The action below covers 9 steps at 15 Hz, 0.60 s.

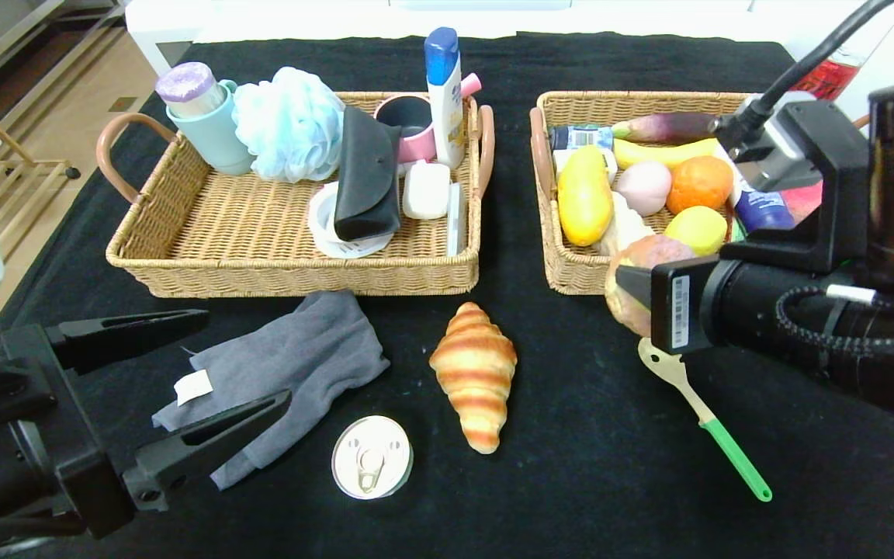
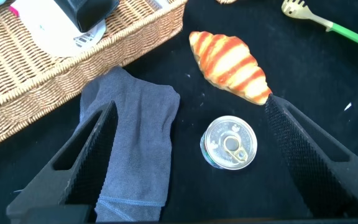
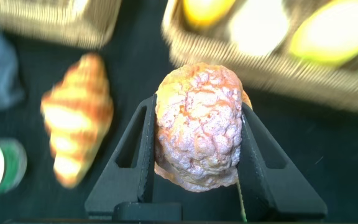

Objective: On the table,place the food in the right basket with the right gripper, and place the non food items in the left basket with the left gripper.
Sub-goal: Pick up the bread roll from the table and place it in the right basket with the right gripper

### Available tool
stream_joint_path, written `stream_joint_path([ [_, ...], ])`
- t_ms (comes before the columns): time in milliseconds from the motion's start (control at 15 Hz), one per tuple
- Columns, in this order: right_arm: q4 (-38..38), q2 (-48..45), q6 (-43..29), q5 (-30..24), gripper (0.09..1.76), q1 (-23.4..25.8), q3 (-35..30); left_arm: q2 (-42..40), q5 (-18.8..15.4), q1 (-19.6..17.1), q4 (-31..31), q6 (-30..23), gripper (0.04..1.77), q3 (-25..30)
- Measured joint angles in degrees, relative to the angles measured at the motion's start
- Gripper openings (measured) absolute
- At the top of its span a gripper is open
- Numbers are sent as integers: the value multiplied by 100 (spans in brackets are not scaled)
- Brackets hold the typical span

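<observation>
Clamped in the right gripper (image 3: 197, 168), bumpy bread (image 3: 199, 124) hangs beside the right basket (image 1: 563, 268); left gripper (image 1: 206, 373) gapes wide.

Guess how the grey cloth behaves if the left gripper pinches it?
The grey cloth lies rumpled and folded flat on the table, so it is probably floppy and will drape and unfold when lifted. It looks light. The open left gripper hovers over it and the can; a pinch may catch only one layer.

**Food and non-food items on the table**

A bumpy brown bun (image 3: 199, 127) sits clamped in the right claw (image 3: 197, 155) by the right basket (image 1: 571, 268). On the table lie a striped croissant (image 1: 475, 373), a grey cloth (image 1: 292, 365), a can (image 1: 372, 456), and a green-handled fork (image 1: 707, 419).
</observation>
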<state>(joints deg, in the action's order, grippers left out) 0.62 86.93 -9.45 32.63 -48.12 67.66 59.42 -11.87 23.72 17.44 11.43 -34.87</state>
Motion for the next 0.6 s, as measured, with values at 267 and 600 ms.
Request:
stream_joint_path([
  [267, 26, 166, 162, -61, 82, 452, 728, -10, 0, 0, 2, 2, 172, -11],
  [600, 43, 557, 184, -286, 82, 1041, 1488, 9, 0, 9, -17, 2, 172, -17],
])
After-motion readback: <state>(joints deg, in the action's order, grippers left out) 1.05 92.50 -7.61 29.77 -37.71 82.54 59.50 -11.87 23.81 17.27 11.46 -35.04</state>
